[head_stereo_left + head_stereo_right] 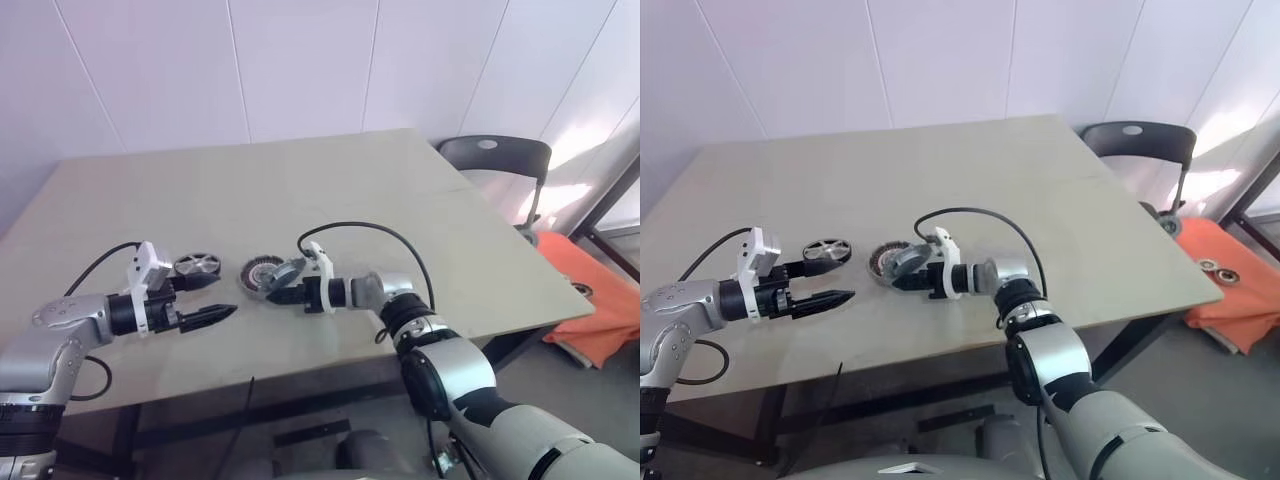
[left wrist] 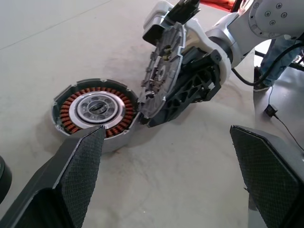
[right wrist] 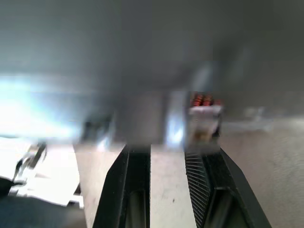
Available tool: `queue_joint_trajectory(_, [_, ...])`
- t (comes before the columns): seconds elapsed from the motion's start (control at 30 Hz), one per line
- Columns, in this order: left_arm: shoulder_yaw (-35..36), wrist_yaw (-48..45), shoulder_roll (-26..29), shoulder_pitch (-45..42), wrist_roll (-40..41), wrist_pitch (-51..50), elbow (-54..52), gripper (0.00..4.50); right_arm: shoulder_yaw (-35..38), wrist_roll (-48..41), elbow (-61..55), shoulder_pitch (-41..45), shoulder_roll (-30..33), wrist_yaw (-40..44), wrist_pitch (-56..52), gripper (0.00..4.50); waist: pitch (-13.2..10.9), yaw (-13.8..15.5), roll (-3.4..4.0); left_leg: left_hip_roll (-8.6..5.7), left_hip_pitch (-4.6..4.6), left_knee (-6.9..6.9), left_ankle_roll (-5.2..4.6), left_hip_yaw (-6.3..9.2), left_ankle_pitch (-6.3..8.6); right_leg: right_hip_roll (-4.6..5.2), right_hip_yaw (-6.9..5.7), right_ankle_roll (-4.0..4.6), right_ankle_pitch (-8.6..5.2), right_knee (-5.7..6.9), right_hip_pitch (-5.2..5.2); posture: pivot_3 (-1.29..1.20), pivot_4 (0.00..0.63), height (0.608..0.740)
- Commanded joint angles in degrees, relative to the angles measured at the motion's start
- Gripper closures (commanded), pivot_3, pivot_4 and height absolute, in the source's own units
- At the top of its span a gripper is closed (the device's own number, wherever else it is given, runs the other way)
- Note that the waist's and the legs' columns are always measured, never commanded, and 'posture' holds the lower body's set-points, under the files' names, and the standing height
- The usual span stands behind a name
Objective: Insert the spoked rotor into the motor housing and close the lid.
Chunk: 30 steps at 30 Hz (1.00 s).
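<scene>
The spoked rotor [image 1: 197, 265] lies flat on the table, to the left of the motor housing [image 1: 258, 276]. The housing [image 2: 97, 111] shows copper windings around a silver centre. My right gripper [image 1: 285, 284] is shut on the lid [image 1: 289, 270]. It holds the grey disc tilted on edge, with its low rim at the housing's right side [image 2: 161, 71]. In the right wrist view the lid spans the upper half, across my fingertips [image 3: 202, 161], with a bit of the windings [image 3: 204, 100] beyond. My left gripper [image 1: 213, 300] stands open and holds nothing, just in front of the rotor and left of the housing.
The beige table [image 1: 400, 200] spreads wide behind the parts. A black cable [image 1: 370, 228] loops from my right wrist over the tabletop. Off the table's right side stand a black chair [image 1: 495, 155] and an orange object [image 1: 600, 290] on the floor.
</scene>
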<state>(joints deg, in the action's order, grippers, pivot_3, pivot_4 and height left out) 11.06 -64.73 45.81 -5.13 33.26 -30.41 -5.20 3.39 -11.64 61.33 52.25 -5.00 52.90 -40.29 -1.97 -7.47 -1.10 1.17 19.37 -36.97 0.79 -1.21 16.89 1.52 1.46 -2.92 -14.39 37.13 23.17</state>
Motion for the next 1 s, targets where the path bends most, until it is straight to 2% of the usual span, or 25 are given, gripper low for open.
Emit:
queue_joint_trajectory(0.03, [1.5, 0.0, 0.1, -0.6, 0.5, 1.1, -0.3, 0.02, 2.3, -0.7, 3.9, -0.7, -0.5, -5.5, 2.4, 3.41, 0.0, 0.0, 0.0, 0.0, -0.01, -0.01, 0.0, 0.0, 0.0, 0.0, -0.01, 0.03, 0.0, -0.01, -0.03, 0.0, 0.0, 0.74])
queue_joint_trajectory(0.27, [1.0, -0.2, 0.0, -1.8, 0.2, 1.8, 1.2, 0.02, 9.3, -4.3, 5.0, -0.1, 1.3, -14.6, 8.7, 3.41, 0.0, 0.4, 0.0, 0.0, -0.2, -0.08, 0.0, 0.01, 0.0, 0.02, -0.09, 0.09, 0.05, -0.03, -0.07, 0.0, 0.0, 0.74])
queue_joint_trajectory(0.5, [0.0, -0.8, -0.3, -3.5, -0.3, 2.3, 2.9, 0.02, 13.0, -6.6, 4.8, -0.4, 2.1, -21.2, 13.2, 3.41, 0.0, 0.8, 0.05, -0.03, -0.03, -0.16, 0.0, 0.0, 0.0, 0.18, -0.15, 0.08, 0.05, -0.21, 0.03, 0.0, 0.0, 0.74])
queue_joint_trajectory(0.87, [0.1, -0.5, -0.7, -3.2, -0.1, 2.1, 2.5, 0.02, 11.5, -5.0, 3.6, 0.4, 2.2, -25.4, 23.0, 3.41, -0.1, 2.0, 0.15, -0.05, 0.31, -0.18, -0.03, -0.05, -0.03, 0.19, -0.1, -0.05, 0.0, -0.25, 0.09, 0.0, 0.0, 0.74])
queue_joint_trajectory(1.0, [0.4, 0.1, -0.9, -2.7, 0.1, 1.9, 1.8, 0.02, 10.4, -4.7, 3.6, 1.1, 2.0, -23.9, 22.9, 3.41, 0.0, 2.0, 0.06, -0.06, 1.05, -0.13, -0.03, -0.09, -0.02, 0.23, -0.1, -0.33, 0.09, -0.45, 0.69, 0.0, 0.0, 0.74])
